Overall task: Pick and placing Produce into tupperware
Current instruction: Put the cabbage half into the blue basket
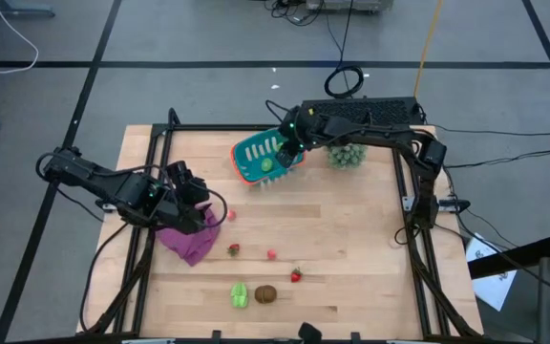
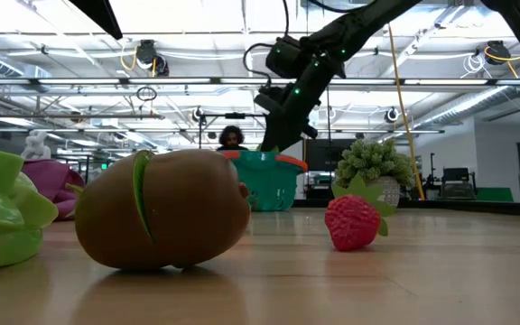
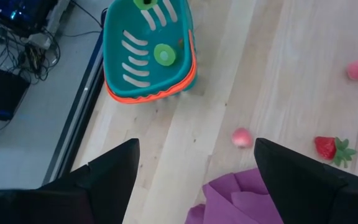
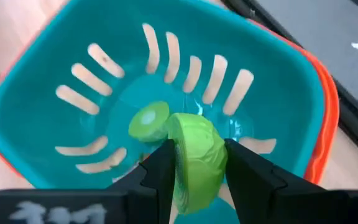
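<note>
Right gripper (image 4: pixel 194 177) hangs over the teal tupperware (image 4: pixel 36 68), fingers clamped on a light green produce piece (image 4: pixel 194 158); left gripper (image 3: pixel 194 171), fingers apart, above the purple cloth (image 3: pixel 241 199).

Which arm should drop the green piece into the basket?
Right. Its gripper already holds the green piece directly above the basket; the left gripper hangs open over the purple cloth.

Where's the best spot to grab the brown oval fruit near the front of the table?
Probably from straight above the brown oval fruit, fingers across its narrow middle: it lies on its side, and the green vegetable crowds one end, so close across the width.
</note>
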